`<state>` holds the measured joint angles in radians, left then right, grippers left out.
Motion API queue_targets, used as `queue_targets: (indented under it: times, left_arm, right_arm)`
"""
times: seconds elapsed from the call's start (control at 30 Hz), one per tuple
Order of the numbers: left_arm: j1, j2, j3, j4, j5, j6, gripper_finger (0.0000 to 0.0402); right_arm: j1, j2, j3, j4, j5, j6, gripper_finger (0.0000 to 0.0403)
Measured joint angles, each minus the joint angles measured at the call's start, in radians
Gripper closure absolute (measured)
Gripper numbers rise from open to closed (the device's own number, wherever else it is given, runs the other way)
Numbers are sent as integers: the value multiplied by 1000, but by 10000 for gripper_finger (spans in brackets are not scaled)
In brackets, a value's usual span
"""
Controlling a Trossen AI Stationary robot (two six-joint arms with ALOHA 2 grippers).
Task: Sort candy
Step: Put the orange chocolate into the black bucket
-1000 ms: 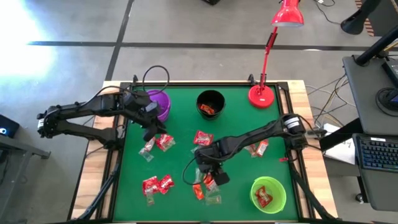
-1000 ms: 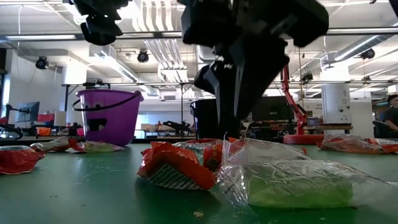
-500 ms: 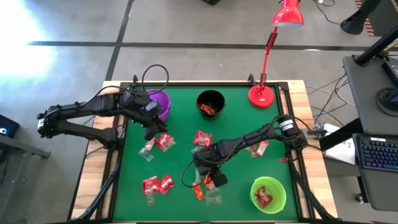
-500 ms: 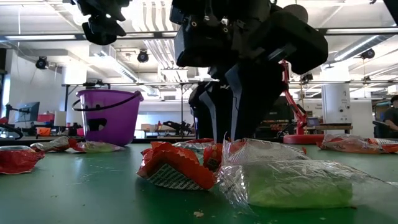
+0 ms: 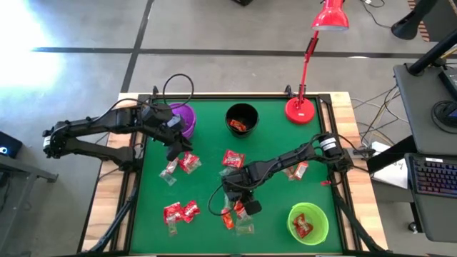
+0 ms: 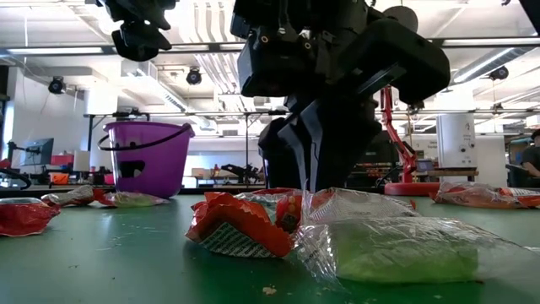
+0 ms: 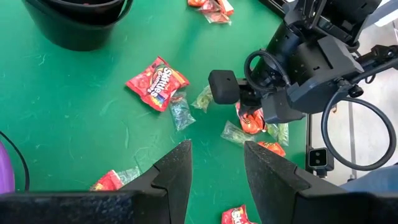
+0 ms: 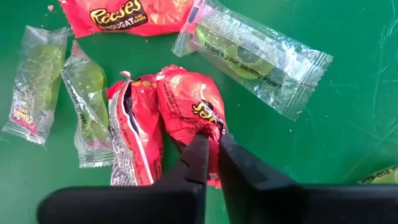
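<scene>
Two dark fingers [image 8: 202, 163] of the right gripper [image 8: 211, 158] are pinching together on the crinkled edge of a red wrapper [image 8: 186, 106], which is lying directly beneath and just ahead of the tips. Beside that wrapper, two clear packets with green sweets [image 8: 62, 87] are lying to one side of the jaws, a longer clear gummy packet [image 8: 252, 59] is sitting beyond them, and a red Reese's wrapper [image 8: 127, 14] is lying farther ahead still. In the low view the gripper is pressing down into the pile of candy [image 6: 245, 224] on the green table [image 5: 200, 189].

The left gripper [image 7: 214, 165] is hovering with its jaws standing apart and nothing between them. A red Skittles packet [image 7: 155, 81] is lying ahead of the gap, well apart from the tips, beside a small clear packet [image 7: 180, 112]; the black cup [image 7: 74, 22] is standing farther off.
</scene>
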<state>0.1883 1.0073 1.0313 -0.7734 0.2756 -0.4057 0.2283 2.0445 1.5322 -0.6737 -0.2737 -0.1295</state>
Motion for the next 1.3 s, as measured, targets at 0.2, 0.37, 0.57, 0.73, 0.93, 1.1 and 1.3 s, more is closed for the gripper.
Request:
queue_targets:
  times: [0.2, 0.37, 0.57, 0.73, 0.93, 1.1, 1.3]
  left_arm:
    - [0, 0, 0, 0, 0, 0, 272]
    - [0, 0, 0, 0, 0, 0, 272]
    - [0, 0, 0, 0, 0, 0, 272]
    - [0, 0, 0, 0, -6, 3, 272]
    - [0, 0, 0, 0, -6, 4, 272]
    - [0, 0, 0, 1, -35, 40, 272]
    - [0, 0, 0, 2, -145, 86, 272]
  right_arm:
    - [0, -6, 0, -19, 4, 14, 393]
    - [-2, -32, -1, -61, 5, 14, 394]
    - [-2, -115, -2, -82, 16, 17, 394]
    - [-18, -210, -2, -90, 116, 26, 394]
    - [-69, -323, -2, -90, 208, 105, 394]
    - [-120, -411, -1, -89, 272, 141, 394]
    - [-188, -489, -2, -87, 380, 195, 394]
